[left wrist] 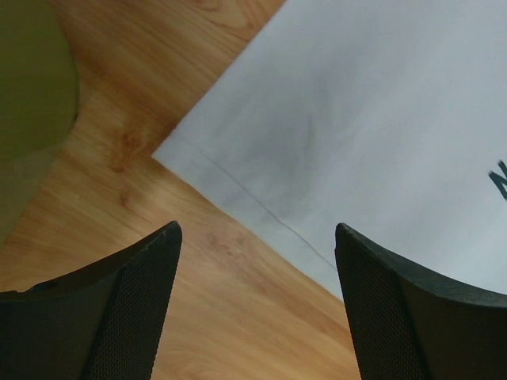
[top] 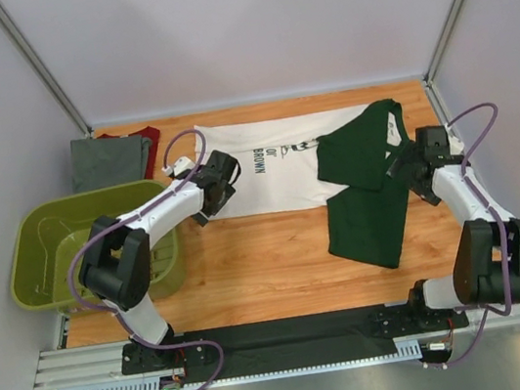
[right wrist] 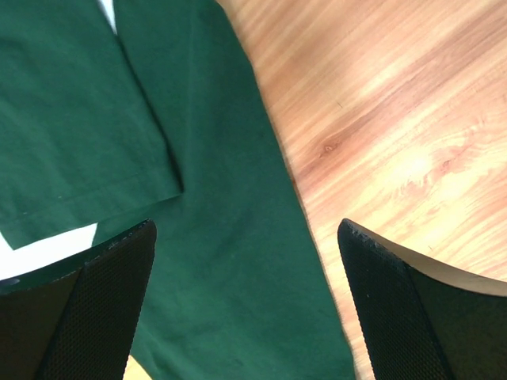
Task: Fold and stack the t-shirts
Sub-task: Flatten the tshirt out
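Note:
The white t-shirt with dark green shoulder part lies spread across the back of the table, one green sleeve folded over on the right and the other spread out toward the front. A folded grey t-shirt lies on a dark red one at the back left. My left gripper is open over the white shirt's near left corner. My right gripper is open over the green cloth's right edge. Neither holds anything.
The olive-green plastic basket stands at the left edge of the wooden table, close to the left arm; it also shows blurred in the left wrist view. Grey walls enclose the back and sides.

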Tool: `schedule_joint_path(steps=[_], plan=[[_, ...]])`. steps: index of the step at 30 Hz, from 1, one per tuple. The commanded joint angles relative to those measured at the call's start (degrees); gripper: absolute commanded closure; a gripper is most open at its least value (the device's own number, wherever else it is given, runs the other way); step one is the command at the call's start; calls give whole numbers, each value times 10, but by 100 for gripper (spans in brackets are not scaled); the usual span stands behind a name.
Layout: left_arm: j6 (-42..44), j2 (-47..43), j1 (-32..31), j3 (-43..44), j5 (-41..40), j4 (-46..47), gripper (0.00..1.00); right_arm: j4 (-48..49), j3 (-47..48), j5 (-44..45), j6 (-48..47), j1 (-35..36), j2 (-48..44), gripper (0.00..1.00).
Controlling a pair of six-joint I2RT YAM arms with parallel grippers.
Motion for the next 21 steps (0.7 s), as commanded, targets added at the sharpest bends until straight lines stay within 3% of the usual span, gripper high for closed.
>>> schedule_joint_path(steps=[1, 10, 21], plan=[[-89, 14, 0, 15, -67, -69, 16, 14, 20, 16, 7, -4, 18, 2], [-132, 24, 1, -1, -108, -101, 16, 14, 33, 12, -5, -27, 46, 2], [68, 17, -6, -41, -64, 98, 21, 28, -6, -6, -7, -35, 40, 4]])
